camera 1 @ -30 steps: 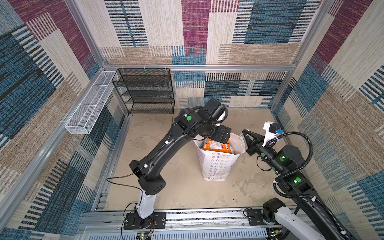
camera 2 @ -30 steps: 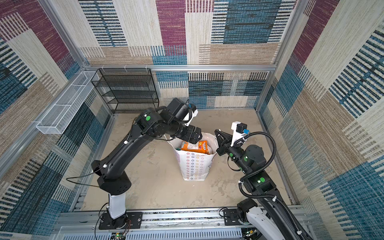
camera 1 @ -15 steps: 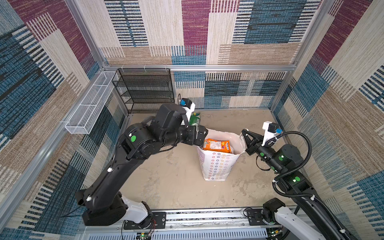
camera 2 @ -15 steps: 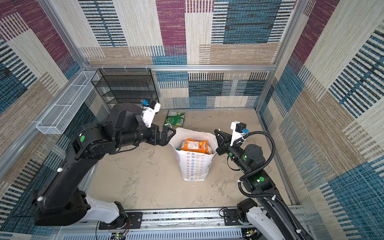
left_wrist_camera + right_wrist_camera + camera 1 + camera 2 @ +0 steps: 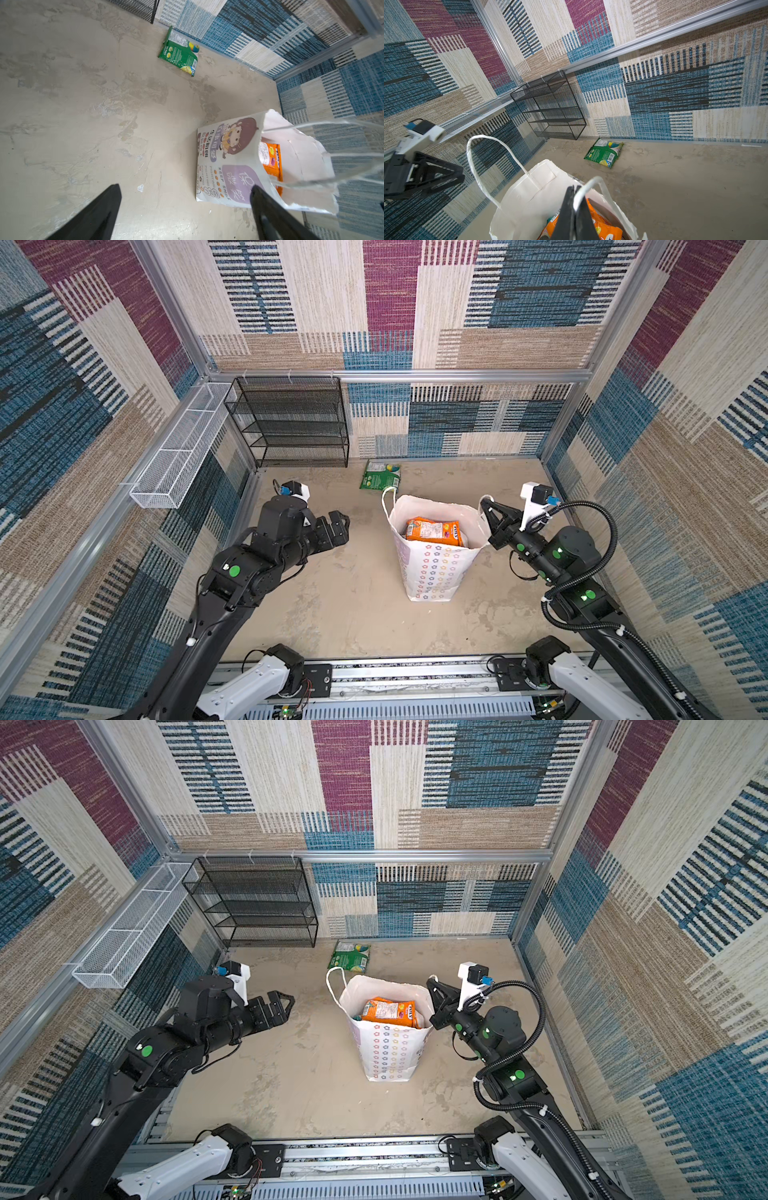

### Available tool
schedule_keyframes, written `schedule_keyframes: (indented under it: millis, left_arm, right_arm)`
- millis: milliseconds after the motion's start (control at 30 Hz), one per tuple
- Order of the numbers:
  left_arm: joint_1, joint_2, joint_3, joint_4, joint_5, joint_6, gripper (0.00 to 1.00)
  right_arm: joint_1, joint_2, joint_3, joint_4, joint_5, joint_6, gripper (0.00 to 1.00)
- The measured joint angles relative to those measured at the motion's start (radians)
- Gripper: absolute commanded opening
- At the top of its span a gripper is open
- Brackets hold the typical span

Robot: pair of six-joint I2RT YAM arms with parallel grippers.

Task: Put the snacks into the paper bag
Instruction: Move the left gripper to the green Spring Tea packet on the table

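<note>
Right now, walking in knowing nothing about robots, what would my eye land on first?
A white paper bag with coloured flower prints stands mid-floor, an orange packet showing in its mouth. The right gripper is shut on one of its loop handles, while the left gripper hangs open, well clear of the bag. A green packet lies alone by the back wall.

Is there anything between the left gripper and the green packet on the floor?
Nothing visible. In both top views only bare floor lies between the open left gripper and the green packet. The bag stands to the right of that line, not across it.
</note>
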Motion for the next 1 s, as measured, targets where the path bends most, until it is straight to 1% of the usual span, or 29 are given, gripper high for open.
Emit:
schedule_keyframes:
  millis: [100, 167, 233, 300, 367, 467, 633, 800, 933, 1000]
  left_arm:
    - [0.077, 0.064, -0.085, 0.115, 0.117, -0.061, 0.99]
    - [0.116, 0.134, -0.127, 0.201, 0.188, -0.111, 1.00]
    - [0.141, 0.218, -0.151, 0.287, 0.245, -0.162, 0.97]
    - [0.150, 0.294, -0.158, 0.360, 0.280, -0.205, 0.97]
    - [0.156, 0.375, -0.156, 0.438, 0.289, -0.238, 0.95]
    - [0.160, 0.491, -0.141, 0.518, 0.292, -0.294, 0.89]
    - [0.163, 0.698, -0.053, 0.626, 0.267, -0.365, 0.83]
    - [0.166, 0.896, 0.111, 0.657, 0.232, -0.370, 0.82]
    - [0.167, 1.035, 0.243, 0.649, 0.198, -0.324, 0.82]
    - [0.169, 1.112, 0.347, 0.617, 0.191, -0.259, 0.84]
  right_arm:
    - [0.000, 0.000, -0.001, 0.006, 0.000, 0.000, 0.00]
    - [0.000, 0.001, -0.001, 0.008, 0.000, 0.000, 0.00]
    - [0.000, 0.003, -0.002, 0.013, 0.000, 0.000, 0.00]
    - [0.000, 0.004, -0.002, 0.014, 0.000, 0.000, 0.00]
    - [0.000, 0.006, -0.002, 0.014, 0.000, 0.000, 0.00]
    - [0.000, 0.011, -0.002, 0.015, 0.000, 0.000, 0.00]
    - [0.000, 0.019, -0.002, 0.018, 0.000, 0.000, 0.00]
    - [0.000, 0.027, -0.006, 0.022, -0.003, 0.000, 0.00]
    - [0.000, 0.033, -0.006, 0.022, -0.003, 0.000, 0.00]
    - [0.000, 0.034, -0.006, 0.022, -0.003, 0.000, 0.00]
